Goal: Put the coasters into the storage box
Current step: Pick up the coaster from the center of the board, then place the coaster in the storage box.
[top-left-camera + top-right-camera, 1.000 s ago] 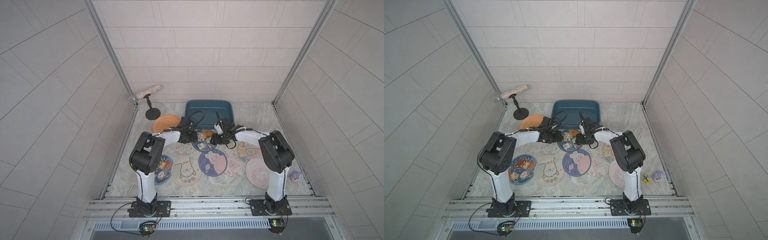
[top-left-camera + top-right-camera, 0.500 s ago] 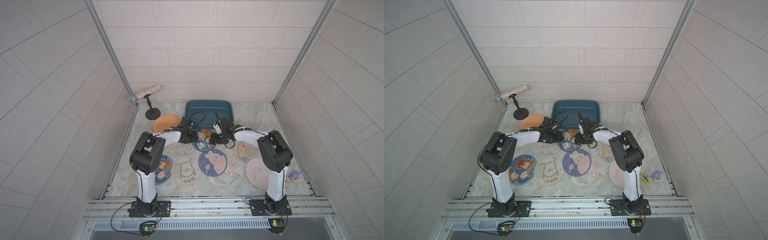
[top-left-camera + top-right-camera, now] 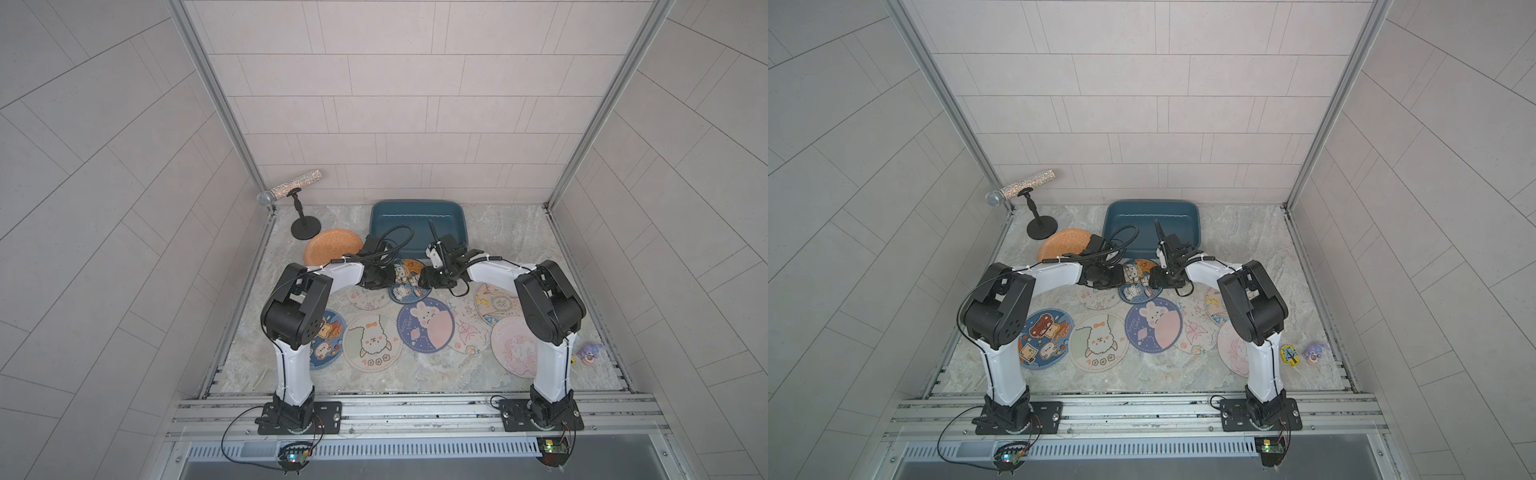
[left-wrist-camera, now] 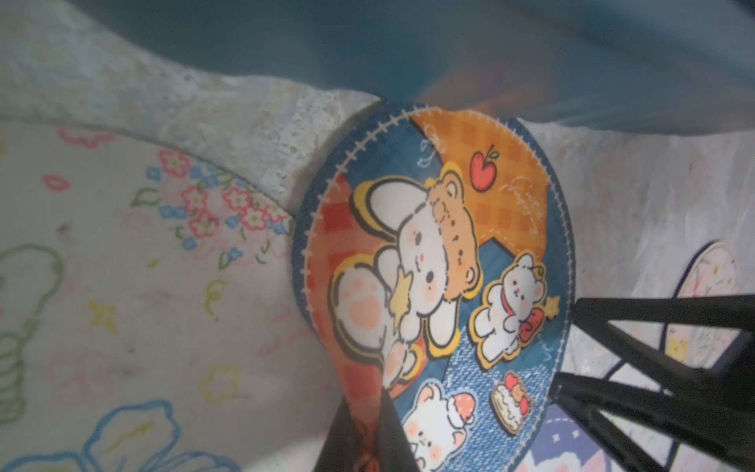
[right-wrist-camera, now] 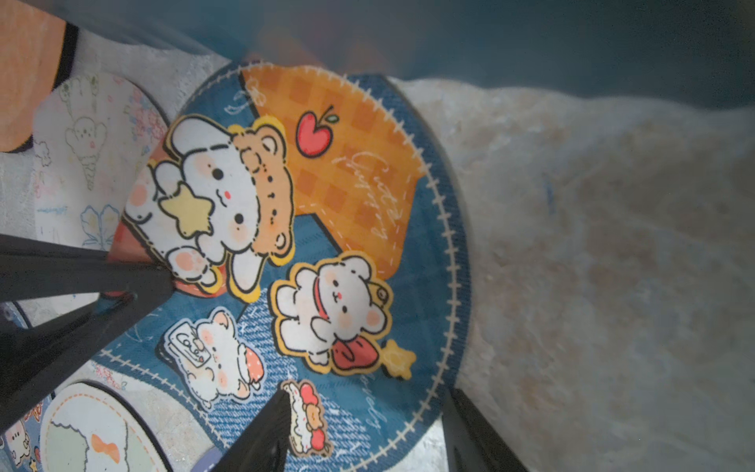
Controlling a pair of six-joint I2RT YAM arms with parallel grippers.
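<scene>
My left gripper (image 4: pixel 361 425) is clamped on the curled rim of the bear coaster (image 3: pixel 405 279), mid-frame in a top view just below the storage box (image 3: pixel 415 220), while my right gripper (image 5: pixel 367 394), jaws apart, sits at the opposite rim (thin, floppy, light, I judge: pinch edges only).

Count on the worktop: nine coasters (image 3: pixel 374 340) visible, eight printed plus one orange coaster (image 3: pixel 328 245). One storage box (image 3: pixel 415 204). One microphone (image 3: pixel 291 189). Two trinkets (image 3: pixel 1315 352) at 4 o'clock.

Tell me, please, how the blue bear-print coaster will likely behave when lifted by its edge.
Probably floppy: the bear-print coaster curls where the left pincer pinches its rim. Likely light, as it looks thin. It may sag once raised.
</scene>
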